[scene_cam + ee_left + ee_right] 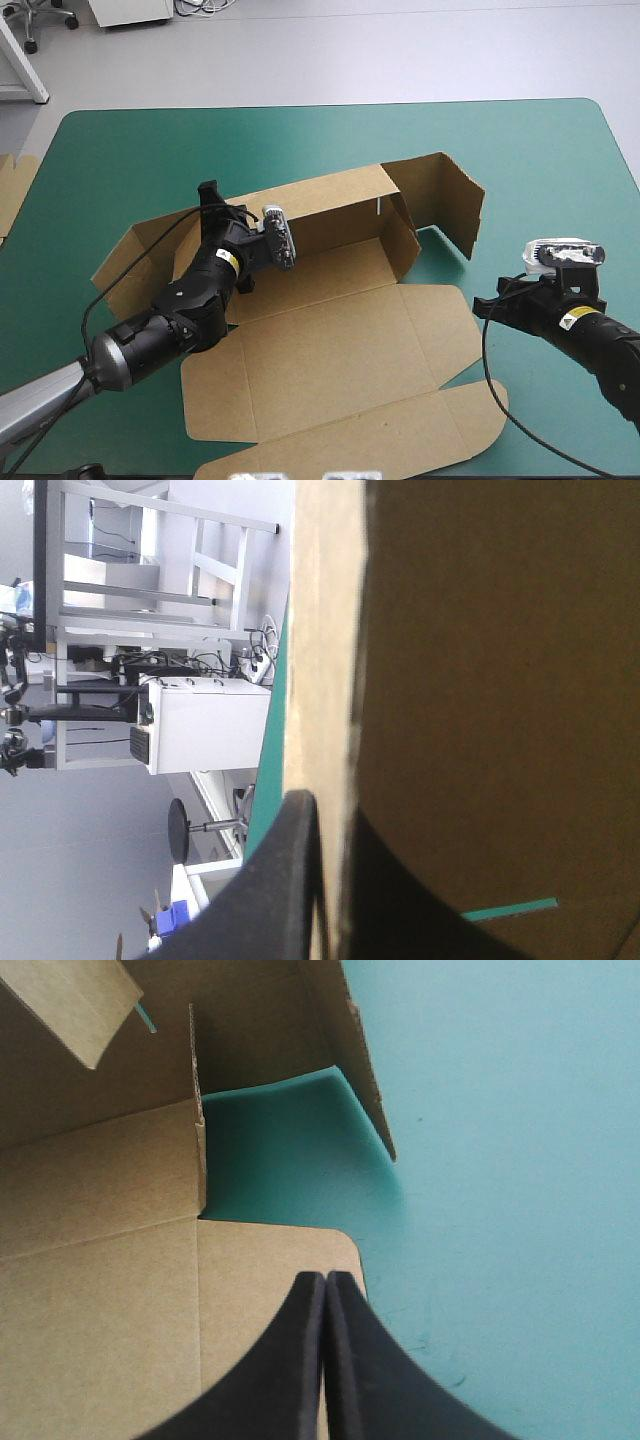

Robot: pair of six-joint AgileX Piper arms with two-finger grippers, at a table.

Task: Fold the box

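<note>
Jaws of the left gripper [334, 808] are clamped on the upper edge of the raised rear wall of the box [340, 340], a cut sheet of brown board. Jaws of the right gripper [325, 1278] meet in a pointed arch, holding nothing, at the rounded corner of the box's flat right-hand flap; contact cannot be determined. Box lies mid-table on the teal-green cover [500, 140], front panels flat.

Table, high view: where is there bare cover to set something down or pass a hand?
Widest: the strip of table between the raised back wall of the box and the far edge. Also the far-right corner beyond the standing flap. Crowded: the left gripper on the wall, the right gripper by the lid's corner.
</note>
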